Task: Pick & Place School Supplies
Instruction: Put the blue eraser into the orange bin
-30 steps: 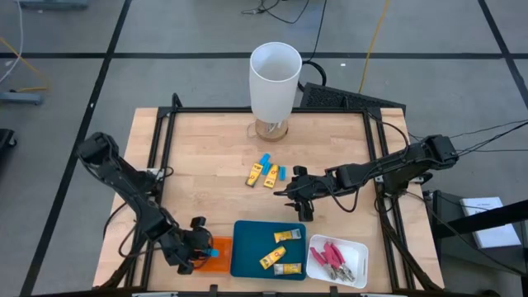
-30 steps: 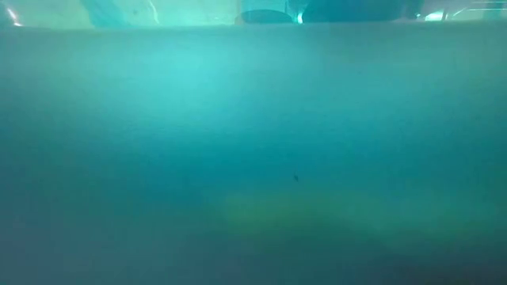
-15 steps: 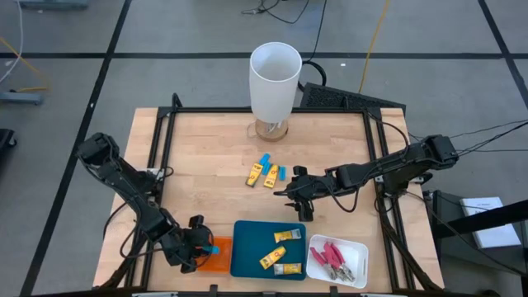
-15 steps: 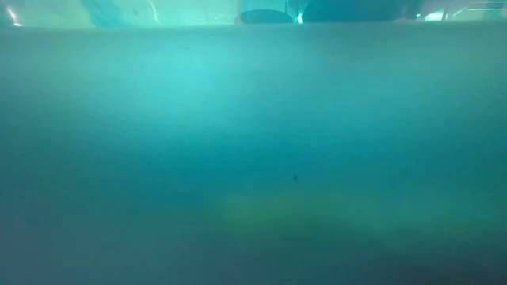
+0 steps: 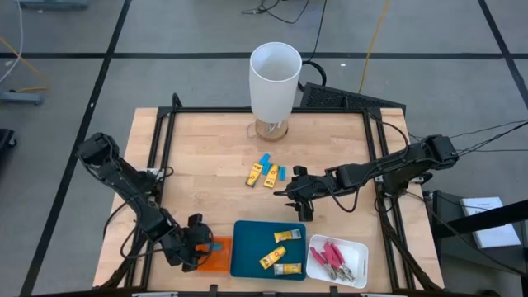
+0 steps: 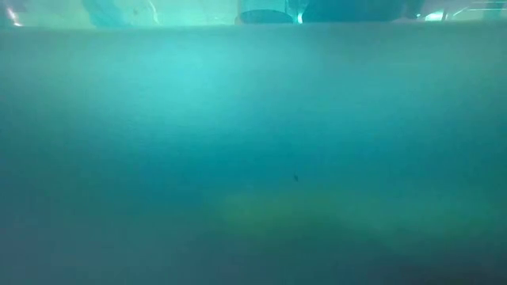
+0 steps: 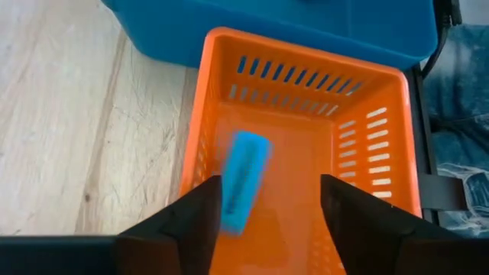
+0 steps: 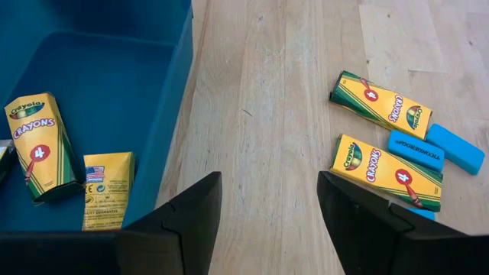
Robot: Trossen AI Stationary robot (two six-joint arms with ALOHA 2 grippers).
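Note:
My left gripper (image 5: 200,245) (image 7: 271,187) stands open over the orange tray (image 5: 221,257) at the table's near left. A light-blue block (image 7: 243,179) shows blurred just beyond its fingers, over the tray's floor (image 7: 306,176). My right gripper (image 5: 290,195) (image 8: 267,183) hangs open above bare wood at mid-table, with nothing between its fingers. Beyond it two yellow crayon boxes (image 8: 380,103) (image 8: 386,172) and three light-blue blocks (image 8: 416,150) (image 8: 456,147) lie flat on the table. Three more crayon boxes (image 5: 279,252) lie in the teal tray (image 5: 247,239). Red-handled tools (image 5: 332,254) lie in the white tray (image 5: 356,247).
A tall white cylinder (image 5: 275,78) stands at the table's far edge. The three trays line the near edge. A black frame (image 5: 157,148) runs along the table's sides. Bare wood lies at the left and centre. The low view shows only a teal blur.
My left gripper has stayed over the orange tray and rolled a little at the wrist. The light-blue block it held has been let go and is falling into the tray.

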